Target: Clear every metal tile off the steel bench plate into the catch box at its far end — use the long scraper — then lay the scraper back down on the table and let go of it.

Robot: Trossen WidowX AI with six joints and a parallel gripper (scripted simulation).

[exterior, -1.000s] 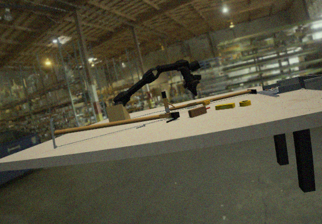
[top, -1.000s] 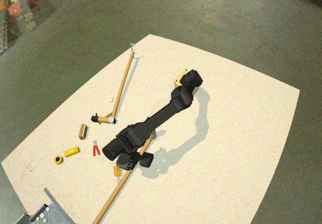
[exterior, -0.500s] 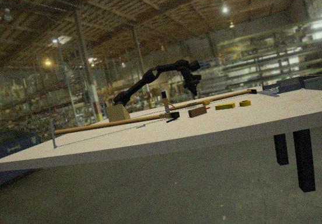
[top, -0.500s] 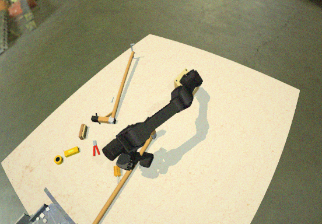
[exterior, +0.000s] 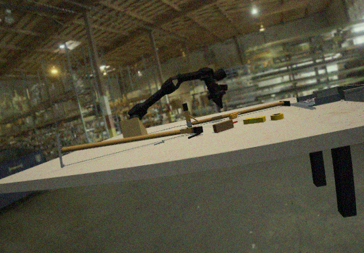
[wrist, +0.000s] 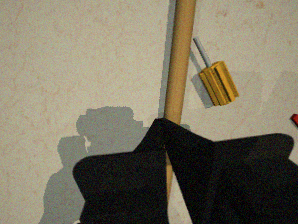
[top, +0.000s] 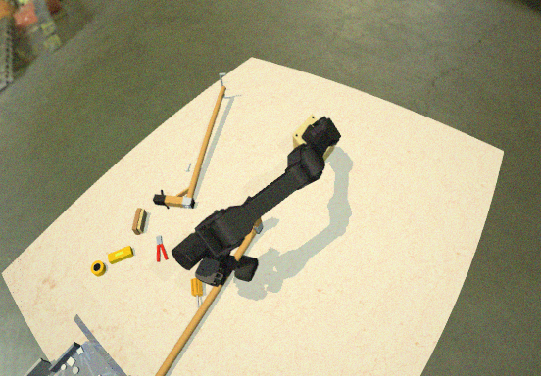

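Note:
The long scraper [top: 196, 313] [exterior: 257, 107] [wrist: 177, 60], a wooden pole, lies flat on the table and runs toward the near-left corner. My gripper [top: 226, 267] [exterior: 219, 105] [wrist: 159, 123] hovers right over the pole with its fingers shut together and nothing between them. The pole passes beneath the fingertips in the wrist view. The steel bench plate [top: 90, 359] [exterior: 304, 105] shows at the table's near-left corner, with small pale metal tiles [top: 71, 361] on it. Grey box walls [exterior: 353, 93] stand beyond it. Most of the plate is cut off by the frame edge.
A yellow-handled screwdriver [top: 196, 288] [wrist: 219, 82] lies just beside the pole. Red pliers [top: 158, 250], a yellow level [top: 121, 255] [exterior: 254, 120], a yellow tape roll [top: 98, 267] [exterior: 277, 116] and a wooden block [top: 139, 220] [exterior: 223, 125] lie to the left. A long wooden bar clamp lies farther back.

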